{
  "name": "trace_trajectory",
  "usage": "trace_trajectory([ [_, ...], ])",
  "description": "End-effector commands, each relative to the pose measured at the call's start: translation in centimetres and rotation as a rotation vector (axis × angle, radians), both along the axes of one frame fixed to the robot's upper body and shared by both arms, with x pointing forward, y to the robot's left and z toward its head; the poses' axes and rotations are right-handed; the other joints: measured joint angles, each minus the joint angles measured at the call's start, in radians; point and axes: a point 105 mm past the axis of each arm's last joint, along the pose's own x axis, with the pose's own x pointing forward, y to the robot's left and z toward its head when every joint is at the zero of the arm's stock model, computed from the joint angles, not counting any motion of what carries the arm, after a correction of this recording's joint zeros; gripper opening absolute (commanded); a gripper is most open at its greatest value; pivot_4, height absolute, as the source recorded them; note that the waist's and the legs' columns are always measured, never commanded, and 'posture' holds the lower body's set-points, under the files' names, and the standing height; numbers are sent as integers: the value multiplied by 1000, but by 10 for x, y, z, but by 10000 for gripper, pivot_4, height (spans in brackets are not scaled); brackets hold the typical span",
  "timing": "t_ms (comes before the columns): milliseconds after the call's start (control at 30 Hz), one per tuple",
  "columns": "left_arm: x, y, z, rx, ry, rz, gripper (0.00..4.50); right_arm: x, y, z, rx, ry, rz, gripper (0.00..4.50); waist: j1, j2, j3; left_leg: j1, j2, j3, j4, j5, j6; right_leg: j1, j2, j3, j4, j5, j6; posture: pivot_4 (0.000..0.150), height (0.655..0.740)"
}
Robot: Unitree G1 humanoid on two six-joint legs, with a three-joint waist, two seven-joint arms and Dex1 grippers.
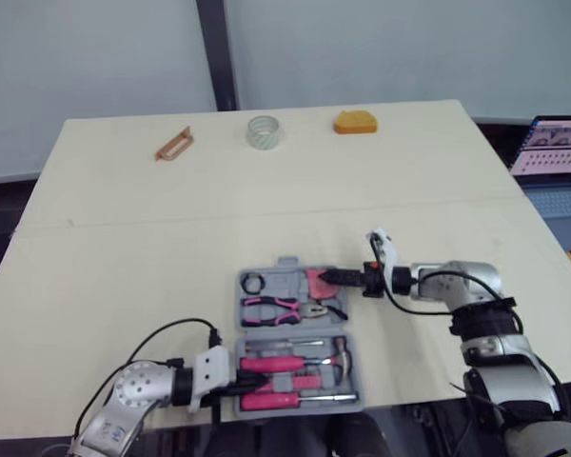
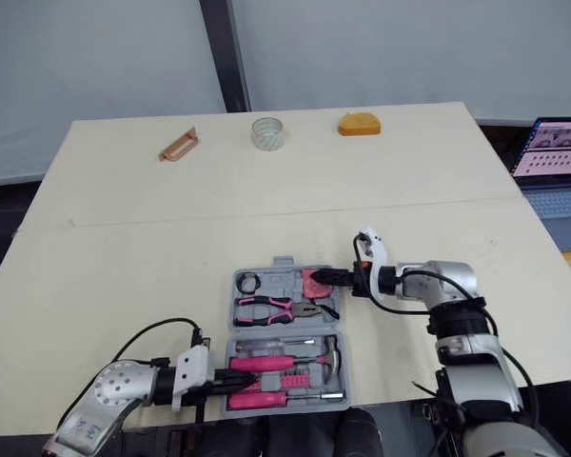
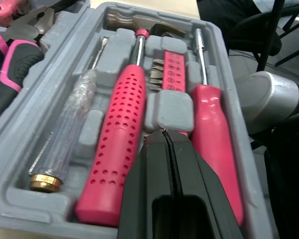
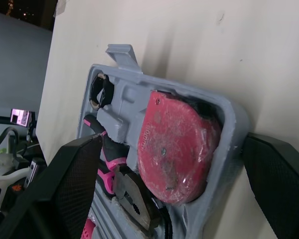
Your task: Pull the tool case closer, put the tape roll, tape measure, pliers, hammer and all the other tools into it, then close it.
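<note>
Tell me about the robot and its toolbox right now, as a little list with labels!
Tool case: open, near the table's front edge
Inside: pliers, hammer, pink tape measure
Left gripper: shut, over the hammer half
Right gripper: open, astride the tape measure corner
Outside: clear tape roll, orange object, far across the table

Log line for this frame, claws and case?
tool case: open | left claw: shut, over hammer half | right claw: open, straddling case wall by pink tape measure | clear tape roll: outside, far side of table
</note>
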Motion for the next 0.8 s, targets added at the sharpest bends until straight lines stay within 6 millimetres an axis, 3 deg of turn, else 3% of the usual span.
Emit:
trace_trajectory([
  [33,-6,6,-17,71,54,17,0,1,10,13,74,-40,43,44715,-1,0,0,0,0,0,0,0,0,0,0,0,0,0,0,1500,7400],
  [333,-3,7,-19,86,51,37,0,-27,14,48,71,-164,194,44715,0,1,0,0,0,0,0,0,0,0,0,0,0,0,0,1500,7400],
  [633,-1,10,-18,81,45,116,0,-98,9,69,-85,-278,456,44715,5,1,0,0,0,0,-1,0,0,0,0,0,-1,0,0,1500,7400],
  [733,-2,16,5,38,25,230,0,-117,1,68,-152,-295,485,44715,5,1,1,0,0,0,-1,0,0,0,0,0,-1,0,0,1500,7400],
  [800,-29,33,44,-40,127,332,0,-134,-15,71,-233,-305,490,44715,2,-4,3,-1,1,0,-2,-1,0,-1,0,0,-2,0,0,1500,7400],
])
